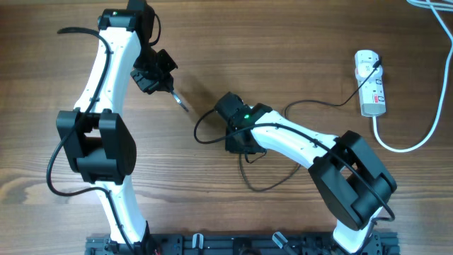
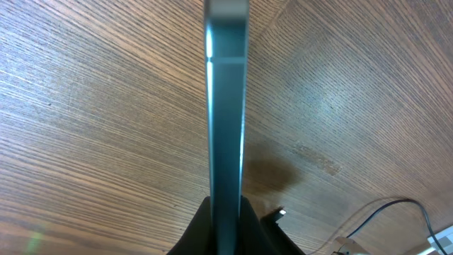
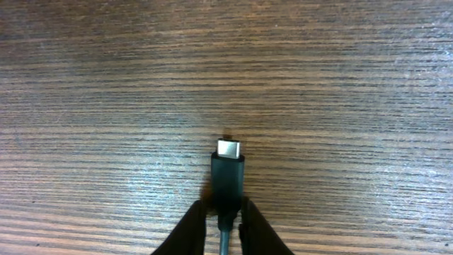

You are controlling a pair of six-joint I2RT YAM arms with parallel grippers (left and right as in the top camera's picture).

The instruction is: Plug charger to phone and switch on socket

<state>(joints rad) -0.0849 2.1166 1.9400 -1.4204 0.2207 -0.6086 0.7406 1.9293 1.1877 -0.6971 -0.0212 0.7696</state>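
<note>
My left gripper (image 1: 164, 79) is shut on the phone (image 1: 180, 100) and holds it edge-on above the table. In the left wrist view the phone (image 2: 226, 106) is a thin teal-grey strip rising from between the fingers (image 2: 226, 230). My right gripper (image 1: 225, 110) is part open around the connector end of the charger (image 3: 228, 166), whose silver tip points forward just above the wood, past the fingers (image 3: 226, 219). That tip also shows in the left wrist view (image 2: 278, 212), to the right of the phone's held end. The dark cable (image 1: 311, 105) runs to the white socket (image 1: 371, 83) at the far right.
A thick white cord (image 1: 417, 142) loops from the socket along the table's right edge. Slack charger cable (image 1: 258, 185) lies in loops under and beside the right arm. The arm bases stand at the front edge.
</note>
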